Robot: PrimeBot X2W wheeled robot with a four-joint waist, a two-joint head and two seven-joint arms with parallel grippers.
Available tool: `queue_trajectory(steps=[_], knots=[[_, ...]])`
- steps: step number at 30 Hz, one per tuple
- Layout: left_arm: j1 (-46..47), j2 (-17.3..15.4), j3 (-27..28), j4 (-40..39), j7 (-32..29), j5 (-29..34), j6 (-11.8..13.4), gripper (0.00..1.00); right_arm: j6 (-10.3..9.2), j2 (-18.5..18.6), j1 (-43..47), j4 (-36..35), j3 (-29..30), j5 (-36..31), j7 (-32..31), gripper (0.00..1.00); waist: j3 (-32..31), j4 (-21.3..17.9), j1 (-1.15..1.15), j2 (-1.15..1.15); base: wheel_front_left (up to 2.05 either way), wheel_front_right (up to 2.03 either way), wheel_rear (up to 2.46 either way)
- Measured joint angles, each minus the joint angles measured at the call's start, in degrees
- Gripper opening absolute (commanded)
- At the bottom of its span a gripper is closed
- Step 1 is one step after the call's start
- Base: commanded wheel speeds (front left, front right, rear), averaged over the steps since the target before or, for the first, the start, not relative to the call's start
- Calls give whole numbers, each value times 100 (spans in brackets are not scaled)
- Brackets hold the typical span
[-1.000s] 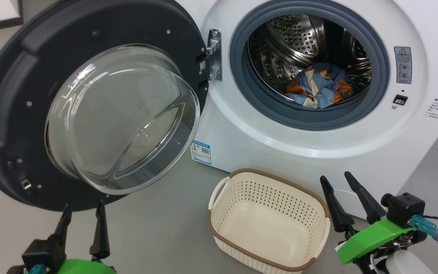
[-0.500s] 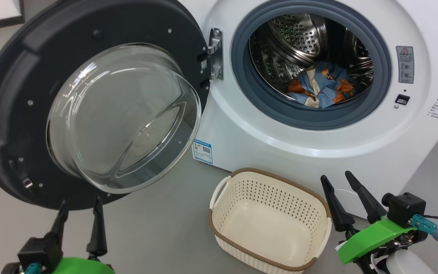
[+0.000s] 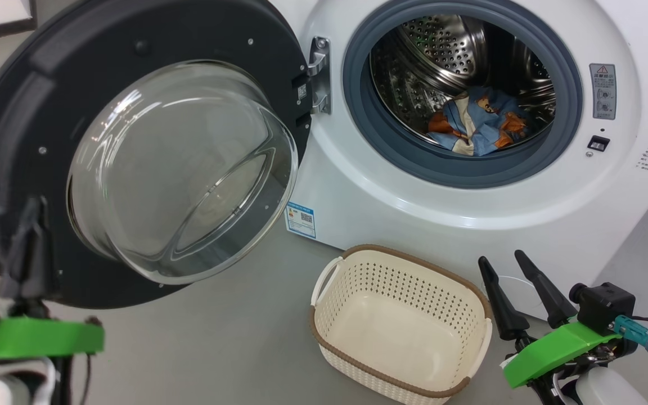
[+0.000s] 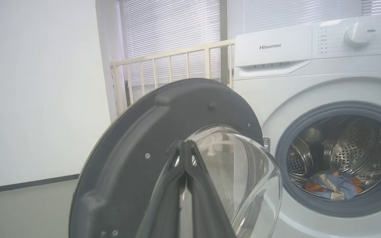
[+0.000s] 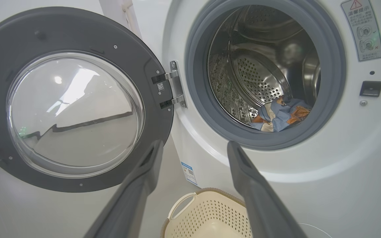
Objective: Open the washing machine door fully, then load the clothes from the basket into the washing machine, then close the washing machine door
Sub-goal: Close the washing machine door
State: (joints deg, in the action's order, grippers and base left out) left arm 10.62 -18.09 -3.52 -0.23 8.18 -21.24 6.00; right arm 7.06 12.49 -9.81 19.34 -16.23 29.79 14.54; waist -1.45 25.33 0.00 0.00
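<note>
Swinging up from the bottom edge, our left tool (image 3: pixel 32 219) had climbed to the far left of the head view, where it showed as a blur in front of the lower rim of the washing machine door (image 3: pixel 178 169). In the left wrist view its two fingers met at the tips with nothing between them, so we judged it closed and empty. Our right tool (image 3: pixel 501 259) had kept its place at the lower right, fingers spread apart and empty, just beside the basket (image 3: pixel 403 284). That basket stood on the floor at the lower middle with nothing in it. The clothes (image 3: pixel 478 126) lay bunched inside the washing machine (image 3: pixel 414 214) at the upper right. The door stood wide open across the left half. We took the loading as done. The left tool looked placed to push the door shut, the one step left.
</note>
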Motion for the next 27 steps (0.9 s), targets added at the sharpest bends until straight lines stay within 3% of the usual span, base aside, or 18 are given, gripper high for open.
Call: queue_trajectory(steps=[5, 12, 21, 27], knots=[[621, -233, 378, -385, -215, -398, -151, 0, 0, 33, -1, -29, -16, 0, -1, 100, 69, -40, 0, 0, 0, 0, 0], [1333, -467, 1114, -196, -244, -1168, -361, 0, 0, 114, -9, -33, -51, 1, -1, 100, 181, -179, 0, 0, 0, 0, 0], [1940, -444, 2420, 1524, -586, -3051, -645, 0, 0, 270, -37, -32, -97, 24, -1, 100, 334, -495, 0, 0, 0, 0, 0], [2561, -602, 3517, 3325, -1101, -4489, -772, 0, 0, 434, -175, -44, -204, 42, 0, 100, 454, -755, 0, 0, 0, 0, 0]])
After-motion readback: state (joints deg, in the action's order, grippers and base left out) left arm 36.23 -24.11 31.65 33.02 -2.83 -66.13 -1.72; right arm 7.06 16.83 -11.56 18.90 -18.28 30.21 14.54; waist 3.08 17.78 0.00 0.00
